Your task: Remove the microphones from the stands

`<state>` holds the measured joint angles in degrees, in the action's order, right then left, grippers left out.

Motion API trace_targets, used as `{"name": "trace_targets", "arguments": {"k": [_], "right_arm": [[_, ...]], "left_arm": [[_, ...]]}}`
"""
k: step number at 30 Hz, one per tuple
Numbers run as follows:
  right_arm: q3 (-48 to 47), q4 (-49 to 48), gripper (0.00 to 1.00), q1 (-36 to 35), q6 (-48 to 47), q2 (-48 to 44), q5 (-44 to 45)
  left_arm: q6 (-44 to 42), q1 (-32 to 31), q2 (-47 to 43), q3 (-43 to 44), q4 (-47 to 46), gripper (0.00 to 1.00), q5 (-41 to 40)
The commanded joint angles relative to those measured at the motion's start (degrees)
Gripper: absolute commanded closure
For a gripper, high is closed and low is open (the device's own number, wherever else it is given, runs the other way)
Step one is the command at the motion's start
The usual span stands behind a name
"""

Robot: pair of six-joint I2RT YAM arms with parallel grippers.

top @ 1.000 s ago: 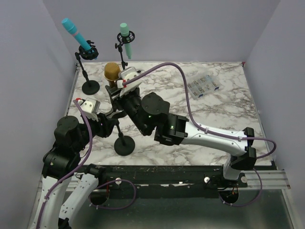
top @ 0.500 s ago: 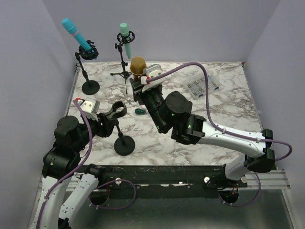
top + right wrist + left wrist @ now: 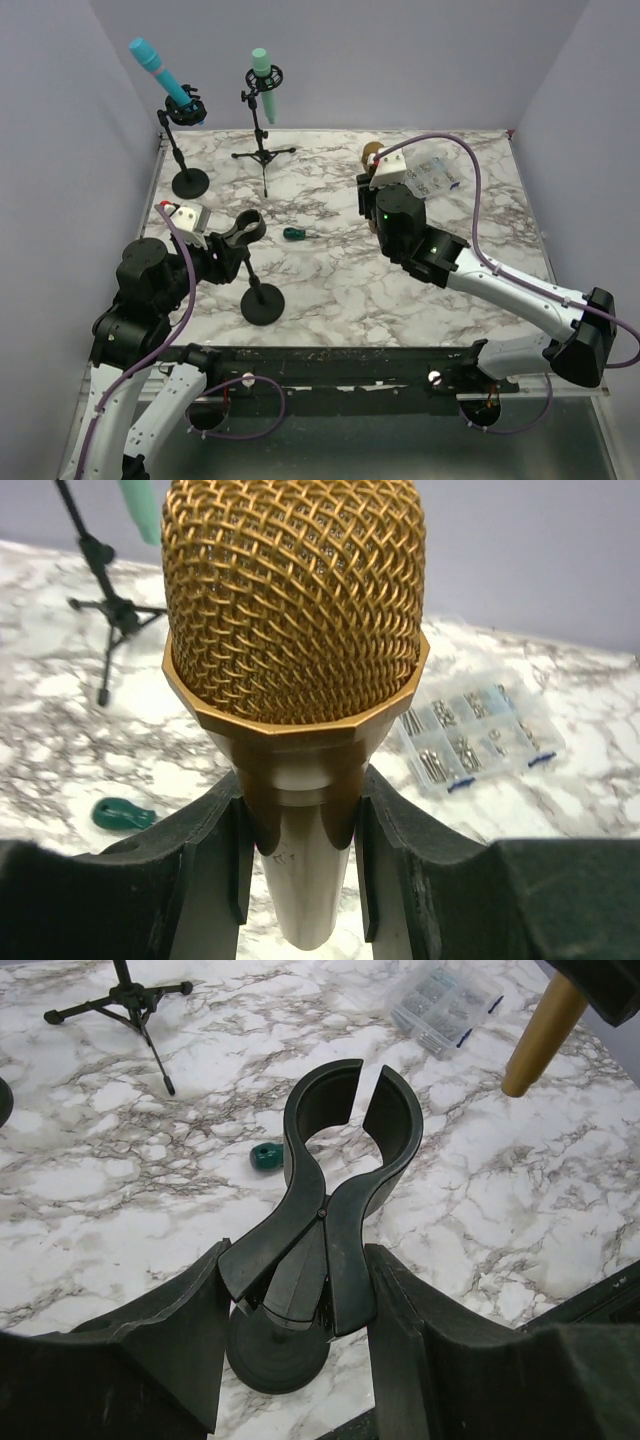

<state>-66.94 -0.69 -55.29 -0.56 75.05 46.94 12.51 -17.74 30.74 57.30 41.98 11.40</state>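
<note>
Top external: I look down from high behind onto the whole white marble table [image 3: 330, 290].
Left wrist: low, close, facing the far right corner.
Right wrist: low, close, facing the far edge.
Shared: clear plastic compartment box [image 3: 428, 178], in all three.

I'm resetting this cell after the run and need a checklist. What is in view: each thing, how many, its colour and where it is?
gold microphone: 1, gold, held up at far right
empty stand: 1, black, round base, near left; its clip holds nothing
blue microphone: 1, blue, on a round-base stand, far left
green microphone: 1, mint, on a tripod stand, far centre
parts box: 1, clear, far right
small green object: 1, dark green, centre
table: 1, white marble
left gripper: 1, black, fingers flank the clip's handles
right gripper: 1, black, fingers shut on the gold microphone
</note>
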Motion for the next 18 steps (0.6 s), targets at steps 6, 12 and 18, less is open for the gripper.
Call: {"name": "trace_targets", "arguments": {"k": [6,12,18], "right_arm": [[4.2,7.1,0.99,7.6,8.8,0.4,-7.1],[1.1,15.4,0.99,11.9,12.2,5.5,-13.4],[-3.5,25.0,0.99,14.6,14.4,12.9,-21.8]], "left_arm": [[2.3,0.0,0.8,1.2,3.8,0.6,2.1],[2.4,0.0,0.3,2.2,4.0,0.27,1.6],[2.4,0.0,-0.1,3.5,3.9,0.08,3.4]]}}
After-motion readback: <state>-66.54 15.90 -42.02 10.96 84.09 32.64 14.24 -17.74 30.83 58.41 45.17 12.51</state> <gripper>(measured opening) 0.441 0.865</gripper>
